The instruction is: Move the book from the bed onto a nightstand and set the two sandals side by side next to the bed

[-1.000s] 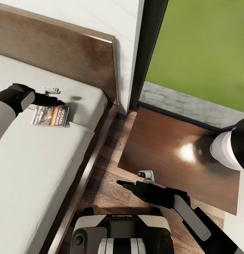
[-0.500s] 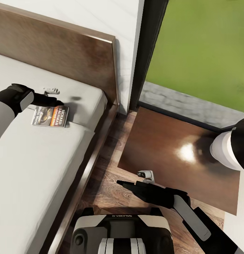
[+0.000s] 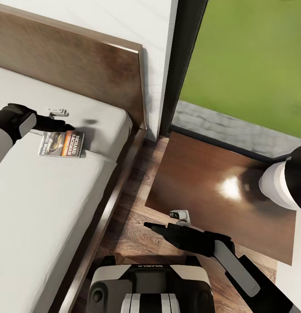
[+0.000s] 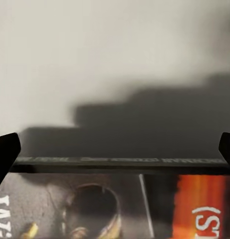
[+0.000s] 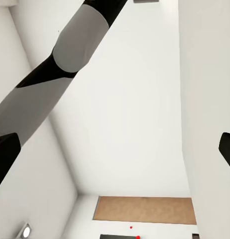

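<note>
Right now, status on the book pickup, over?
Left gripper open, at the book's far edge. Book flat on the bed, not gripped. Right gripper open, idle. Nightstand top has a lamp on it.

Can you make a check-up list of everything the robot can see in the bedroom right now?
Surface: bed, plain grey-beige mattress, dark wooden frame and headboard.
Job's things: book lies flat on the mattress near the headboard; nightstand stands right of the bed, top glossy with a lamp on it.
Clutter: nothing seen.
Grippers: left claw open at the book's far edge, fingers wide apart; right claw high over the floor, open.
Cables: nothing seen.
Surroundings: wood-plank floor, white wall, dark-framed window, green lawn outside.
</note>
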